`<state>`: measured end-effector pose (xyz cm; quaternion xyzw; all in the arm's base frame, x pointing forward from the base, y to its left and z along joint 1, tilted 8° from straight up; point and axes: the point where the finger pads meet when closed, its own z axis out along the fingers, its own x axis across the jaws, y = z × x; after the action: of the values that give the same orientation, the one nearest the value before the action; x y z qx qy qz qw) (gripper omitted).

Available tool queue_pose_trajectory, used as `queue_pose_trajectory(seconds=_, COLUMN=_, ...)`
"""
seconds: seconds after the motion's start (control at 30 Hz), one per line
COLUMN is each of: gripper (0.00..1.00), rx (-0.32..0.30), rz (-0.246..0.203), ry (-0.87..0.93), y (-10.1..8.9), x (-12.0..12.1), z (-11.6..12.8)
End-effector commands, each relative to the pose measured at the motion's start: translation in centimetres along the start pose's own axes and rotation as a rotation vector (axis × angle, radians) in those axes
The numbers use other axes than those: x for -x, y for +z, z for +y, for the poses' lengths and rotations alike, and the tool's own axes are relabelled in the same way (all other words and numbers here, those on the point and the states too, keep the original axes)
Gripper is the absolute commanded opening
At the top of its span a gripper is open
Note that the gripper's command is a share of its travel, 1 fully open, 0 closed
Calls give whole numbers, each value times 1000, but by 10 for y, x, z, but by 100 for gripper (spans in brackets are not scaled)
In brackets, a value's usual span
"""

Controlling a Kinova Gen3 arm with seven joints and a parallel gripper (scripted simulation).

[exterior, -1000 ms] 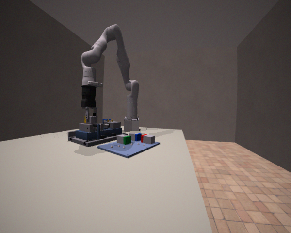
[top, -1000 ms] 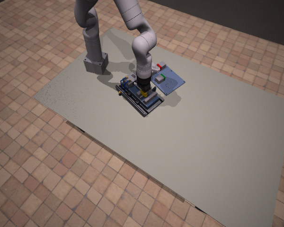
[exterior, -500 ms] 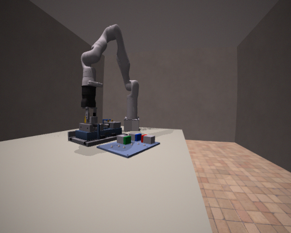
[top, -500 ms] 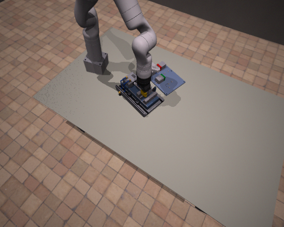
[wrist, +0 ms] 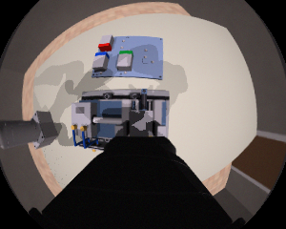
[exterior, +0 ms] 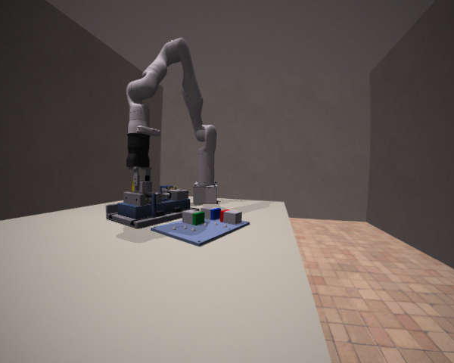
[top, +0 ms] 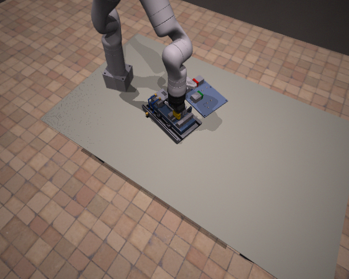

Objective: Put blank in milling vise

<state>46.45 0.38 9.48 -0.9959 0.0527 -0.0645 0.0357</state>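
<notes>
vise (top: pixel 180 136) holding yellow-ended blank (top: pixel 177 114), hand (exterior: pixel 141 183) gripping it

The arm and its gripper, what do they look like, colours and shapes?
The arm is smooth pale grey, built of rounded tube-like links with thin seam lines at the joints. It rises from a square grey pedestal. A black cylindrical wrist section leads to the gripper, whose two slim jaws are grey with dark parts. No outside cables or markings show on it.

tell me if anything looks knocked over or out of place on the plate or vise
Nothing stands out. The green, blue and red blanks sit flat on the plate; the claw holds the yellow blank over the vise.
</notes>
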Motion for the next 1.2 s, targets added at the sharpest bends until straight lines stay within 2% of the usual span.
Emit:
queue_pose_trajectory(seconds=0.0, gripper=0, rx=1, rz=3, ry=13, y=1, x=-1, z=0)
queue_pose_trajectory(seconds=1.17, gripper=0, rx=0, rz=2, ry=1, y=-1, x=-1, z=0)
